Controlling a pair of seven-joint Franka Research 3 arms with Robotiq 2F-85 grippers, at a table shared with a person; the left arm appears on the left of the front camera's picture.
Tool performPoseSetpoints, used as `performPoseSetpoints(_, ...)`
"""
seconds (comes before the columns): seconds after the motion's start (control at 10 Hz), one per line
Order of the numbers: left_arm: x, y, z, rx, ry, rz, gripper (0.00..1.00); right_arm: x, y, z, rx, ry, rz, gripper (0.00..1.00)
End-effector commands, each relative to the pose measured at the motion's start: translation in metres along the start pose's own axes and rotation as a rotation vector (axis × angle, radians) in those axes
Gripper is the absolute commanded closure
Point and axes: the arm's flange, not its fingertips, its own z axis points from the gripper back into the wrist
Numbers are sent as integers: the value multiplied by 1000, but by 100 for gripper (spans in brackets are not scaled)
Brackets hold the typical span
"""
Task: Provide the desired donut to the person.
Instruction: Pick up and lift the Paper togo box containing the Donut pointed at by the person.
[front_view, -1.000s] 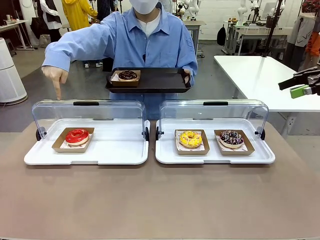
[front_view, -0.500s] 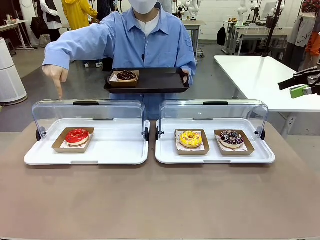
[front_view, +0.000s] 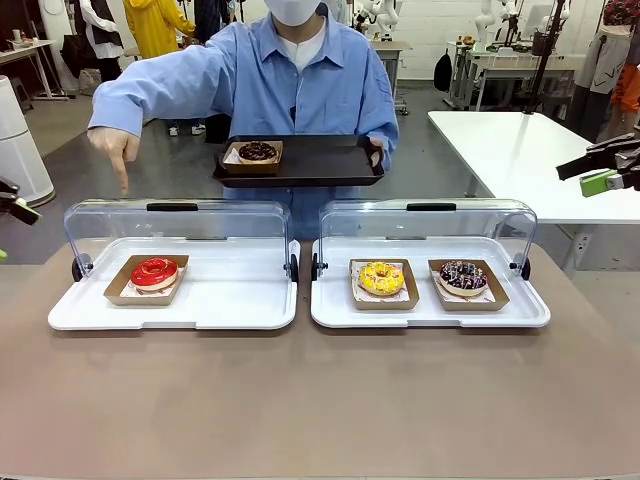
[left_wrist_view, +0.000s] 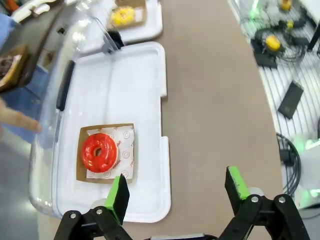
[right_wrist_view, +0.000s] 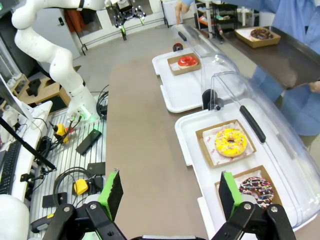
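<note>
The person (front_view: 300, 75) stands at the far side, holding a black tray (front_view: 320, 160) in one hand. The other hand (front_view: 112, 150) points a finger down over the left case. In that case sits a red glazed donut (front_view: 154, 272) (left_wrist_view: 99, 152) on a cardboard tray. My left gripper (front_view: 14, 205) (left_wrist_view: 177, 189) is at the table's left edge, open and empty, hovering above and beside the red donut. My right gripper (front_view: 600, 172) (right_wrist_view: 170, 194) hangs open and empty off the table's right side. A yellow donut (front_view: 381, 277) (right_wrist_view: 231, 142) and a chocolate sprinkled donut (front_view: 463, 275) (right_wrist_view: 256, 190) lie in the right case.
Both white cases (front_view: 230, 295) (front_view: 430, 312) have their clear lids (front_view: 175, 225) swung up toward the person. A chocolate donut (front_view: 257, 151) in a cardboard tray rests on the black tray. Brown table surface stretches in front of the cases. A white table (front_view: 520, 150) stands at the right.
My left gripper has come into the front view at the left edge. The person's black tray shifted slightly; the pointing hand stays over the left case.
</note>
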Motion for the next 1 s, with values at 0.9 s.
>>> performPoseSetpoints(0.9,39,36,-154,6,622,-119,0,1,0,0,5,-13,7,0)
